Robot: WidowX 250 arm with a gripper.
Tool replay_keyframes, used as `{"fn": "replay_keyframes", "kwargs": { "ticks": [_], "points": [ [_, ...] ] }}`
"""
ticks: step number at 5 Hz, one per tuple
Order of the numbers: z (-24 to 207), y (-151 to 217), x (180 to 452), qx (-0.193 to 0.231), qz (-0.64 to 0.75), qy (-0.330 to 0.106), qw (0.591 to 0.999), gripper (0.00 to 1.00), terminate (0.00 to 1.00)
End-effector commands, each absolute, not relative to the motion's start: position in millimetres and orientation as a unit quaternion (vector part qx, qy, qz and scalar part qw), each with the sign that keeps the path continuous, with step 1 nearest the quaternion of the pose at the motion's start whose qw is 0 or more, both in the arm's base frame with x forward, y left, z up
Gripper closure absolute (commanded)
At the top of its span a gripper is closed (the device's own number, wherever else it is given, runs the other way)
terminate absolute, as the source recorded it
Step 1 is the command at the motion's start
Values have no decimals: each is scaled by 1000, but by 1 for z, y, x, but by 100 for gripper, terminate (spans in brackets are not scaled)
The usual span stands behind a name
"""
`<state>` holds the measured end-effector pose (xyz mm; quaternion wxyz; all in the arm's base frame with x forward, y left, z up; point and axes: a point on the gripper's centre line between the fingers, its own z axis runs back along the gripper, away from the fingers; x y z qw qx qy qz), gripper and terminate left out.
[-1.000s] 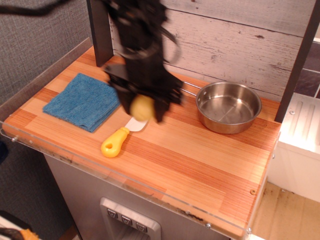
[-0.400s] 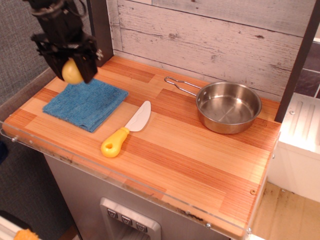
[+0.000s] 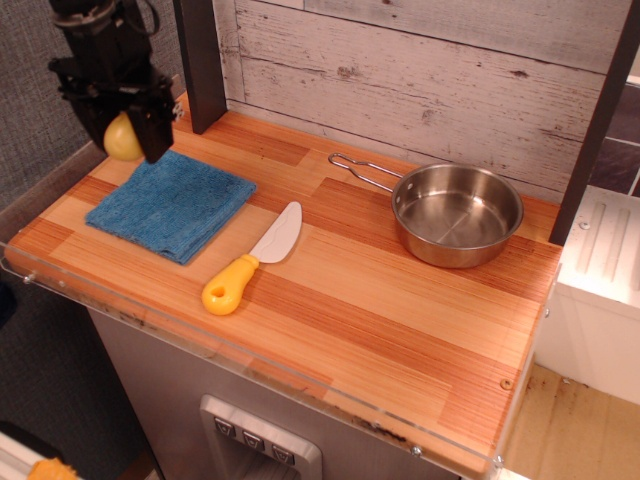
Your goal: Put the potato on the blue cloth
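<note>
My black gripper (image 3: 125, 135) is at the far left of the counter and is shut on the small yellow potato (image 3: 122, 140). It holds the potato in the air, over the back left edge of the blue cloth (image 3: 170, 203). The cloth is a folded blue terry towel lying flat on the left part of the wooden counter (image 3: 400, 320). Nothing lies on the cloth.
A knife with a yellow handle (image 3: 250, 262) lies just right of the cloth. A steel pan (image 3: 456, 213) with a wire handle stands at the back right. A dark post (image 3: 200, 60) rises behind the cloth. A clear plastic rim (image 3: 250, 365) edges the counter.
My gripper has carried the potato from the middle of the counter, above the knife, leftward to the cloth's back left edge. In the last moment it shifted a little further left.
</note>
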<state>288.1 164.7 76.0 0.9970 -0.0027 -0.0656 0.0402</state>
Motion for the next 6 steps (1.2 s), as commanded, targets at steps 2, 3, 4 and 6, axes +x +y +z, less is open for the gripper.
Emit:
{"fn": "replay_keyframes", "kwargs": {
  "ticks": [2,3,4,6],
  "points": [
    [64,172,285,27,58,-78,995,0,0],
    [61,171,286,17,59,-75,995,0,0],
    [78,163,286,24,42,-80,996,0,0],
    [141,116,276,-6,57,-86,995,0,0]
  ]
}}
